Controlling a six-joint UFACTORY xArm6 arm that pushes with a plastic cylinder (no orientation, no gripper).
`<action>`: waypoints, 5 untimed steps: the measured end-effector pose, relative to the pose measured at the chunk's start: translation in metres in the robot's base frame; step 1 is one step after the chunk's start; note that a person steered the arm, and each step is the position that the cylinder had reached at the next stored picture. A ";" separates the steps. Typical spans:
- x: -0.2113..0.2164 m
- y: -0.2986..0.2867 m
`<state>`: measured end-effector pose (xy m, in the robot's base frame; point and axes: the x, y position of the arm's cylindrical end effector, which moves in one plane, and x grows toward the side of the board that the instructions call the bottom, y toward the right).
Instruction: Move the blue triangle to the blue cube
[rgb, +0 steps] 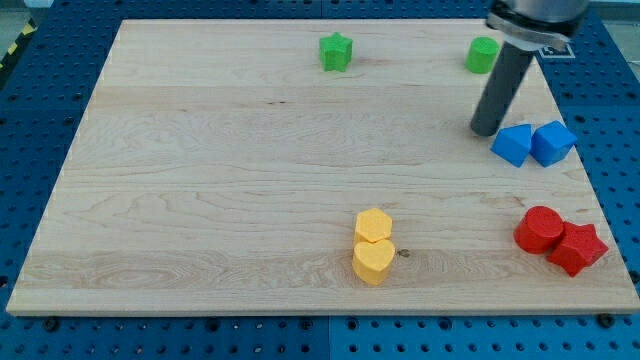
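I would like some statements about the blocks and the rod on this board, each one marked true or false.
1. The two blue blocks, the blue triangle and the blue cube, sit side by side and touch. True.
2. My tip rests between the two yellow blocks. False: it is just left of the blue triangle, near the view's right.
3. The yellow hexagon lies directly above the yellow heart. True.
4. The red cylinder and the red star are at the view's top. False: they are at the lower right.
5. The green star is left of the green cylinder. True.
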<state>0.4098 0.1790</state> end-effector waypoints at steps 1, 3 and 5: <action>0.016 -0.011; 0.029 0.038; 0.019 -0.046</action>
